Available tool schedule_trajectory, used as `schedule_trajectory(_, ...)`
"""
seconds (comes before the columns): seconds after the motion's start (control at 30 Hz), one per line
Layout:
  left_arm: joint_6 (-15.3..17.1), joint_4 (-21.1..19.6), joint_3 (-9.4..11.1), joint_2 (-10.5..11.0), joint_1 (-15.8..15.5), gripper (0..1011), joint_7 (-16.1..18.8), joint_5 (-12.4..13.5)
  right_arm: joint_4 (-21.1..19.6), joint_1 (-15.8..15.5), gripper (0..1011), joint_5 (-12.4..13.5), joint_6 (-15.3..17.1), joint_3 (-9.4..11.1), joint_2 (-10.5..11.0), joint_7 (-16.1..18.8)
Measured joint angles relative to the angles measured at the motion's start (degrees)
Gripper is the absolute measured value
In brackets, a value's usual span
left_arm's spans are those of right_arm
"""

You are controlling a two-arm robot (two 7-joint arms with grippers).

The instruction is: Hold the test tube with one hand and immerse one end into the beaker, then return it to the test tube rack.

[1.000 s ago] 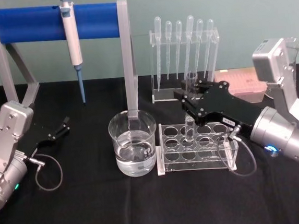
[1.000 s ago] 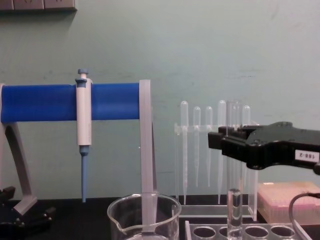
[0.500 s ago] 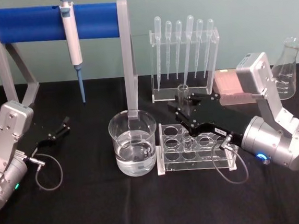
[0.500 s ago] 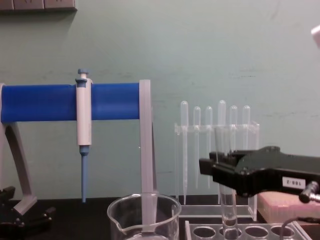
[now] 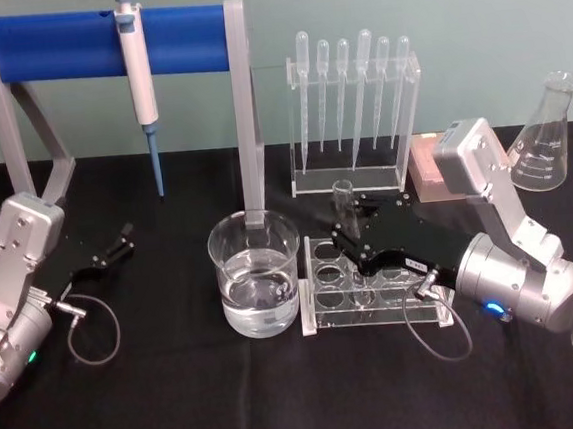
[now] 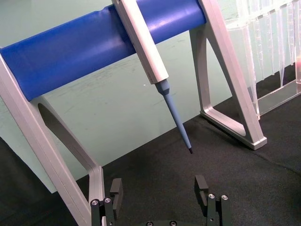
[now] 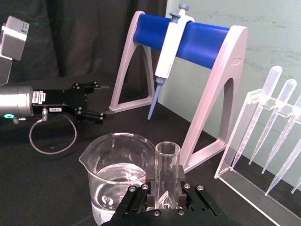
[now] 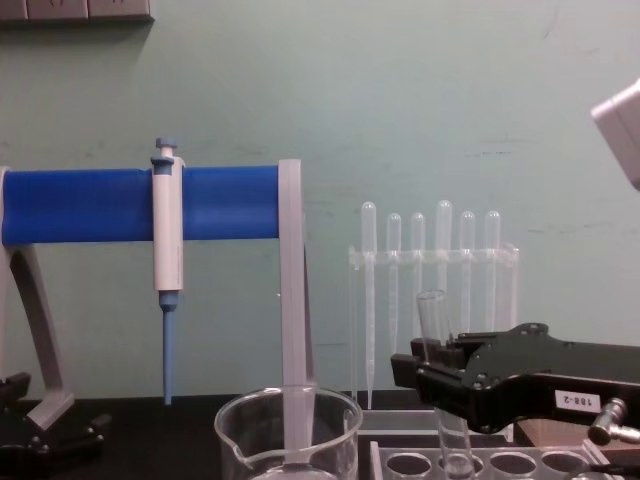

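The test tube (image 5: 345,201) is a clear glass cylinder, tilted slightly, with its open rim upward. My right gripper (image 5: 347,237) is shut on its middle, just right of the beaker (image 5: 253,247), which holds water. In the chest view the test tube (image 8: 434,320) rises above the right gripper (image 8: 415,372), and its rounded end reaches the top of the clear tube rack (image 8: 500,462). The right wrist view shows the test tube (image 7: 167,157) clamped between the fingers (image 7: 181,181), with the beaker (image 7: 113,160) close in front. My left gripper (image 5: 123,239) is parked open at the left.
A clear tube rack (image 5: 375,302) stands beside the beaker, under the right gripper. Behind it is a pipette stand (image 5: 351,88). A white-and-blue pipettor (image 5: 136,67) hangs on the blue-barred frame (image 5: 51,44). A conical flask (image 5: 547,147) and a pink box (image 5: 428,162) sit at the back right.
My right gripper has come down and moved left toward the beaker with the test tube in it; the tube now leans slightly. The left arm has not moved.
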Motion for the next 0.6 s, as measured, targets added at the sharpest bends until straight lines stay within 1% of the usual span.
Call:
schedule_trajectory(0.03, 0.0, 0.0, 0.0, 0.0, 0.0, 1000, 0.0, 0.0, 0.1, 0.1, 242, -0.2, 0.1, -0.1, 0.0, 0.1)
schedule_trajectory(0.1, 0.0, 0.0, 0.0, 0.0, 0.0, 1000, 0.0, 0.0, 0.1, 0.2, 311, -0.4, 0.3, -0.2, 0.0, 0.2)
schedule_trajectory(0.13, 0.0, 0.0, 0.0, 0.0, 0.0, 1000, 0.0, 0.0, 0.1, 0.2, 329, -0.5, 0.4, -0.2, 0.0, 0.2)
schedule_trajectory(0.17, 0.0, 0.0, 0.0, 0.0, 0.0, 1000, 0.0, 0.0, 0.1, 0.2, 387, -0.6, 0.6, -0.2, 0.0, 0.2)
schedule_trajectory(0.27, 0.0, 0.0, 0.0, 0.0, 0.0, 1000, 0.0, 0.0, 0.0, 0.1, 447, -0.7, 0.9, -0.2, 0.1, 0.2)
schedule_trajectory(0.3, 0.0, 0.0, 0.0, 0.0, 0.0, 1000, 0.0, 0.0, -0.4, -0.1, 509, -0.7, 1.2, 0.0, 0.4, 0.2)
schedule_trajectory(0.37, 0.0, 0.0, 0.0, 0.0, 0.0, 1000, 0.0, 0.0, -1.1, -0.7, 549, -0.7, 1.6, 0.4, 0.8, 0.1)
schedule_trajectory(0.4, 0.0, 0.0, 0.0, 0.0, 0.0, 1000, 0.0, 0.0, -2.4, -1.6, 609, -0.5, 2.2, 0.9, 1.5, 0.0)
schedule_trajectory(0.43, 0.0, 0.0, 0.0, 0.0, 0.0, 1000, 0.0, 0.0, -3.2, -2.2, 626, -0.4, 2.5, 1.3, 2.0, -0.2)
schedule_trajectory(0.47, 0.0, 0.0, 0.0, 0.0, 0.0, 1000, 0.0, 0.0, -4.8, -3.7, 650, 0.0, 3.2, 2.2, 3.0, -0.6)
schedule_trajectory(0.53, 0.0, 0.0, 0.0, 0.0, 0.0, 1000, 0.0, 0.0, -6.8, -5.4, 730, 0.6, 3.8, 3.4, 4.2, -1.0)
schedule_trajectory(0.57, 0.0, 0.0, 0.0, 0.0, 0.0, 1000, 0.0, 0.0, -7.9, -6.5, 750, 0.9, 4.0, 4.1, 4.9, -1.3)
schedule_trajectory(0.6, 0.0, 0.0, 0.0, 0.0, 0.0, 1000, 0.0, 0.0, -9.9, -8.6, 786, 1.7, 4.4, 5.6, 6.3, -1.8)
